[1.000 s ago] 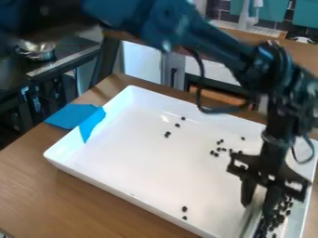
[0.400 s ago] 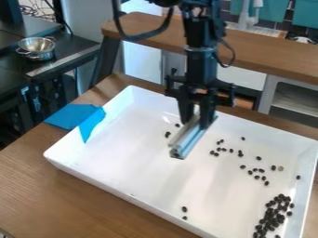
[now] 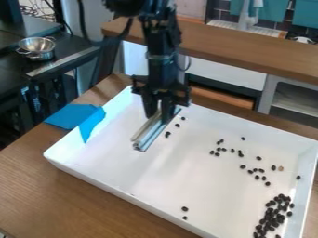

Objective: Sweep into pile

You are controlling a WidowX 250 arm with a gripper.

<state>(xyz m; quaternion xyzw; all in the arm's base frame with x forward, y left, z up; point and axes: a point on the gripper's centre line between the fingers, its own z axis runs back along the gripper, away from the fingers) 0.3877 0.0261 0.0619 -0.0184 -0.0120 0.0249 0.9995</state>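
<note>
Leftward in the tray [image 3: 124, 194], the gripper [image 3: 158, 113], clamping a bar [image 3: 150, 133], has passed stray beans [image 3: 168, 134], likely readying a sweep.

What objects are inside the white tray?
In the tray are dark beans: many piled by its right-hand wall, others scattered. A blue sheet hangs over the left wall. The bar in the claw hides whatever is behind it.

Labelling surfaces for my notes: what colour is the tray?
The tray is white, best seen in the camera view.
</note>
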